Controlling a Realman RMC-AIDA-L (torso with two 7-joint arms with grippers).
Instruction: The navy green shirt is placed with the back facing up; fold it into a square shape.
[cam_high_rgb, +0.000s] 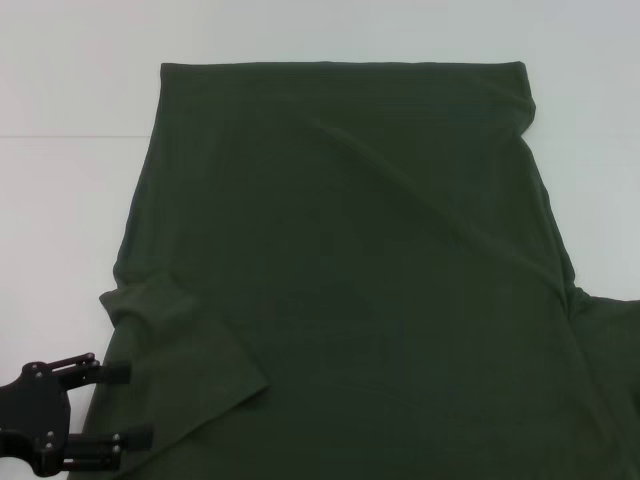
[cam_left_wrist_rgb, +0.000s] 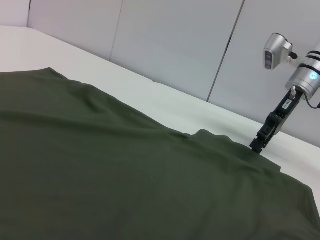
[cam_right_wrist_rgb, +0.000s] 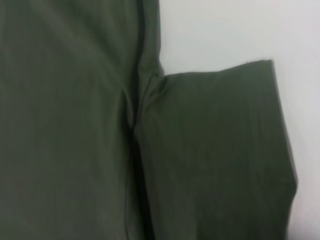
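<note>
Shirt (cam_high_rgb: 350, 270) lies flat across the table (cam_high_rgb: 60, 200), so we should slide our open left gripper (cam_high_rgb: 125, 405) under the near-left sleeve, pinching only one layer; right gripper's (cam_left_wrist_rgb: 257, 146) state unclear.

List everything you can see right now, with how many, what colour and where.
navy green shirt: one, dark olive green, spread flat across the table, plain side up, left sleeve folded in over the body
table: one, white, under the shirt
wall panels: several, pale grey, behind the table
left gripper: one, black, open, at the shirt's near left edge by the folded sleeve
right gripper: one, black on a silver arm, at the shirt's right sleeve
</note>
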